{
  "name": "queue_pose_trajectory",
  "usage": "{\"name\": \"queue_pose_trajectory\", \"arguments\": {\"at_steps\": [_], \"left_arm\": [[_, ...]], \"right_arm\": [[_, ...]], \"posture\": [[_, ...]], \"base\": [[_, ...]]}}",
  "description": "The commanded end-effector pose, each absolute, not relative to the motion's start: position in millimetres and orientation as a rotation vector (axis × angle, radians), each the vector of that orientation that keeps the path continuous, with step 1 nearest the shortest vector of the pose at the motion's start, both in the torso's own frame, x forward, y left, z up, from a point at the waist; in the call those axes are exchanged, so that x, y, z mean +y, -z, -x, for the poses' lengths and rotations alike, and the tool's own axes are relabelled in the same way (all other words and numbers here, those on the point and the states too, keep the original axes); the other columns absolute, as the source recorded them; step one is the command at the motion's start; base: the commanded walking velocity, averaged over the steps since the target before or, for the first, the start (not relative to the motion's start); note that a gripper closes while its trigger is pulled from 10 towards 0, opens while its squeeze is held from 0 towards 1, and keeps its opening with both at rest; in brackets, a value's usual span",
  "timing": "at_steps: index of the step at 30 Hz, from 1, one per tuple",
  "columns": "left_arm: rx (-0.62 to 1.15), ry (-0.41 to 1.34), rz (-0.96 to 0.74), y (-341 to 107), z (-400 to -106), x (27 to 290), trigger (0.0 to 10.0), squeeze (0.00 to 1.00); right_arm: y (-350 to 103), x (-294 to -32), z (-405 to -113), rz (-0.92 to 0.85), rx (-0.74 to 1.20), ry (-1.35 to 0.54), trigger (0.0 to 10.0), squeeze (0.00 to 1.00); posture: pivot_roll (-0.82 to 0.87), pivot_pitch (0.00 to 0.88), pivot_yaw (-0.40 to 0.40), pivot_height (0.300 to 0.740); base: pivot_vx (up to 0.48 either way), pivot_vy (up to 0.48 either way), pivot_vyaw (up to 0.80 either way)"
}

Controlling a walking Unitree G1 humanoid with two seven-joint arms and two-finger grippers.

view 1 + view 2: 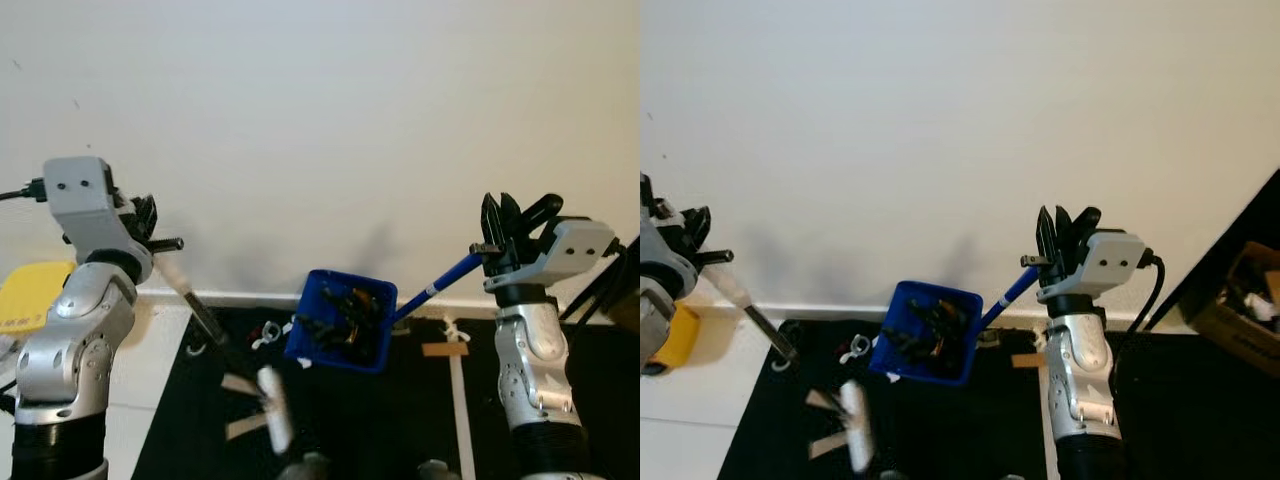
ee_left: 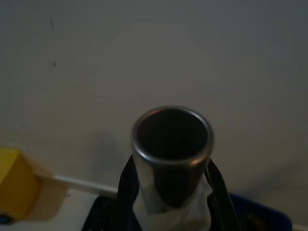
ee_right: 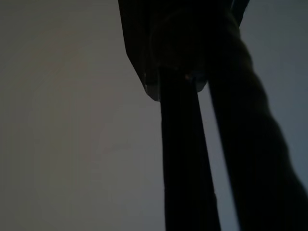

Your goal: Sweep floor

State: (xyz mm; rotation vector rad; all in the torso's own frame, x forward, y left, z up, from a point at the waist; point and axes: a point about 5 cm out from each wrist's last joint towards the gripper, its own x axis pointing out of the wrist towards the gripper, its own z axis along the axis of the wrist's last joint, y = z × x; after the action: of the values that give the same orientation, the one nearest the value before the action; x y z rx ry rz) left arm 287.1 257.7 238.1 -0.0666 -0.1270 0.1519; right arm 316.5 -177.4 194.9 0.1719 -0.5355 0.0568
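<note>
Evidently light and stiff, the broom (image 1: 205,320) and loaded dustpan (image 1: 342,320) hang below the fingers, left gripper (image 1: 150,228) and right gripper (image 1: 500,240) clamped around their handle tops.

Both arms are silver-grey metal with rounded, jointed segments and a black ribbed collar low on each forearm. The left arm (image 1: 75,320) ends in a boxy grey wrist housing with two small dark screw holes and a black cable at its rear. The right arm (image 1: 530,365) carries a similar pale housing with two dots, a black cable looping behind. Each gripper's fingers (image 1: 505,225) are long and black.
</note>
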Motion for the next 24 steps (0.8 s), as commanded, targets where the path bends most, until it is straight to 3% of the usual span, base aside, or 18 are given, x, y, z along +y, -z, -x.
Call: {"name": "queue_pose_trajectory", "arguments": {"at_steps": [1, 24], "left_arm": [[-0.168, -0.197, 0.052, -240.0, -280.0, 263.9, 10.0, 0.0], [-0.129, -0.115, 0.005, -217.4, -292.0, 219.7, 10.0, 0.0]], "right_arm": [[-223.5, -181.6, -308.6, -0.191, -0.675, -0.039, 10.0, 0.0], [-216.6, -174.3, -309.1, -0.216, -0.606, -0.061, 10.0, 0.0]], "posture": [[0.06, 0.113, 0.075, 0.74], [0.05, 0.101, 0.084, 0.74]], "base": [[0.0, 0.0, 0.0], [0.0, 0.0, 0.0]]}}
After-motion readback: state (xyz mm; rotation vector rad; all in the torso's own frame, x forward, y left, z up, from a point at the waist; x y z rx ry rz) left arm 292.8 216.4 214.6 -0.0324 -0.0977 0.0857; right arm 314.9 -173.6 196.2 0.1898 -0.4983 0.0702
